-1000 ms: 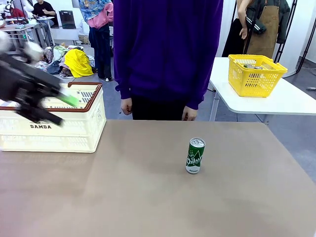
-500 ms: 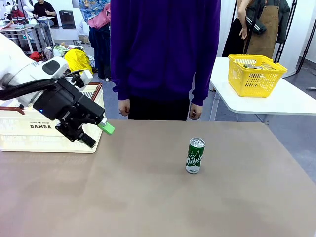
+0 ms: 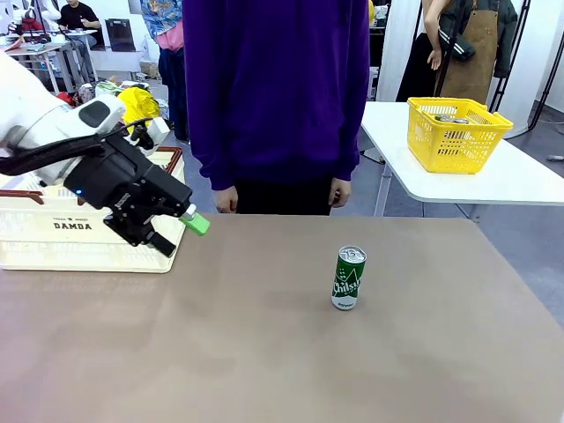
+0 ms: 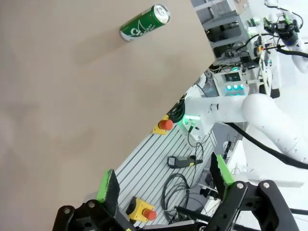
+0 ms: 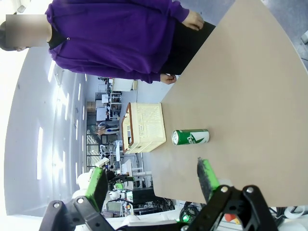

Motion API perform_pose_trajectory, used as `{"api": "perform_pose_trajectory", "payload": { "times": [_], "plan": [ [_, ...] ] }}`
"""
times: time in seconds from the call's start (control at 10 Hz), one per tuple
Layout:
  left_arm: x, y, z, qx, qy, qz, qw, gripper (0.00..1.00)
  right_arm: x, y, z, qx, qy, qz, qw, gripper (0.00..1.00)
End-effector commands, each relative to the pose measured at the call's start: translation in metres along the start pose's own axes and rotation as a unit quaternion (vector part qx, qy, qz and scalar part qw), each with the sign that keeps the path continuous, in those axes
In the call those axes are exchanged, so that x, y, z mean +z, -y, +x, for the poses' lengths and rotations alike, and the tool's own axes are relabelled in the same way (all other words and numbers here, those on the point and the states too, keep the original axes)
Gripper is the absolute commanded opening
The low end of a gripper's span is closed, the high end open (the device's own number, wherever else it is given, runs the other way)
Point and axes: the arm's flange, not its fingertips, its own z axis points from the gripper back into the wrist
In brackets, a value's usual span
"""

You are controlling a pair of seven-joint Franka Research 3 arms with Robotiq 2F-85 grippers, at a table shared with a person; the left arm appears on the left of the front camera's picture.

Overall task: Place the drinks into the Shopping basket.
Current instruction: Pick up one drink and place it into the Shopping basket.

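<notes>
A: Where is the drink?
B: One green drink can [image 3: 349, 278] with white lettering and a silver top stands upright on the brown table [image 3: 264, 370]. It is well apart from the Shopping basket [image 3: 62, 247], off to the basket's right in the front view. Nothing touches it.
A: And the basket itself?
B: The cream slatted crate with the dark brown rim and "DAMDA" on its side sits at the table's far left corner. I cannot tell whether anything lies inside it.
A: The left gripper?
B: The left gripper [image 3: 181, 234] hangs just in front of the basket's right end, above the tabletop. Its jaws are spread wide with nothing between the green pads.
A: The right gripper?
B: The right gripper [image 5: 152, 177] has its fingers parted too and holds nothing. Its camera looks along the table at the can, with the basket beyond the can.
A: Anyone near?
B: A person [image 3: 278, 88] in a purple sweater stands at the far edge, just right of the basket, hands hanging by the table edge.
</notes>
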Motion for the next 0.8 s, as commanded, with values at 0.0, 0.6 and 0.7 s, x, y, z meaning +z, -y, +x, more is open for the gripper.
{"api": "perform_pose_trajectory", "payload": {
  "times": [0.0,0.6,0.7],
  "plan": [
    [-0.033,0.042,0.08,-0.019,-0.055,0.042,0.997,1.0,0.001,-0.001,0.001,0.011,0.003,0.012,1.0,1.0],
    [-0.206,0.126,0.169,-0.082,-0.171,0.181,0.965,1.0,0.001,-0.001,0.001,0.011,0.003,0.012,1.0,1.0],
    [-0.228,0.133,0.164,-0.092,-0.152,0.201,0.963,1.0,0.001,-0.001,0.001,0.011,0.003,0.012,1.0,1.0]
  ]
}}
